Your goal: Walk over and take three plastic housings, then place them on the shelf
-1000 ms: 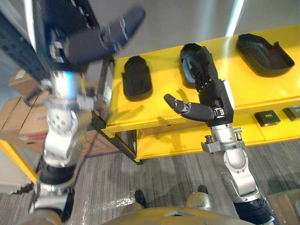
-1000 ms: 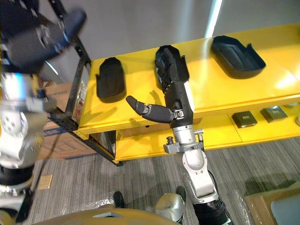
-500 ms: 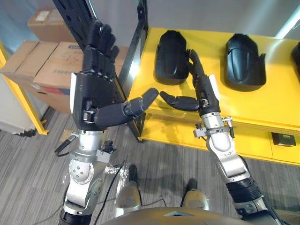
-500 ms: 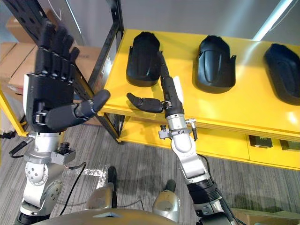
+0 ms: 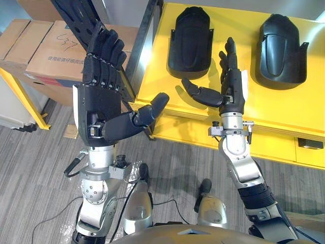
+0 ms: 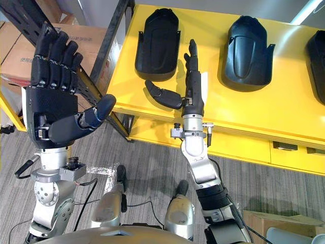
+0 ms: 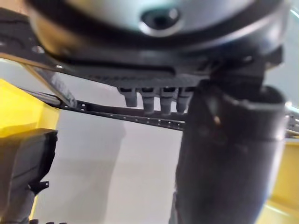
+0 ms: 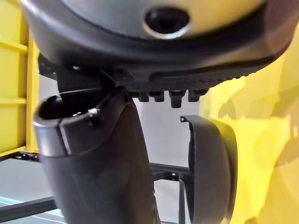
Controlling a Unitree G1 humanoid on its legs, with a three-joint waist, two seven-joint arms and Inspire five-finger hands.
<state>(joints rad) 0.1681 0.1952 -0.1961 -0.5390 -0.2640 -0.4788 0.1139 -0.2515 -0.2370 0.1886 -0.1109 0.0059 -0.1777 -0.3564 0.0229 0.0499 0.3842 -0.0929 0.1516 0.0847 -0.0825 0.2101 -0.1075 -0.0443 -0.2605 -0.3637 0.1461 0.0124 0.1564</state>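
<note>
Black plastic housings lie on the yellow shelf top (image 5: 274,109): one (image 5: 191,34) at the left, a second (image 5: 281,41) to its right, and the edge of a third (image 6: 317,58) at the far right. My right hand (image 5: 231,89) is raised just in front of the left housing, fingers straight up and thumb out, holding nothing. That housing also shows past the fingers in the right wrist view (image 8: 212,168). My left hand (image 5: 101,104) is held up open over the floor left of the shelf, empty.
A black metal rack post (image 5: 144,43) stands between the yellow shelf and stacked cardboard boxes (image 5: 43,48) at the left. A lower yellow shelf level (image 5: 284,147) runs under the top. Grey carpet floor (image 5: 30,178) lies in front.
The camera has shifted, so the shelf now sits higher and nearer. My right hand has turned more upright in front of the left housing. My left hand stays raised and open.
</note>
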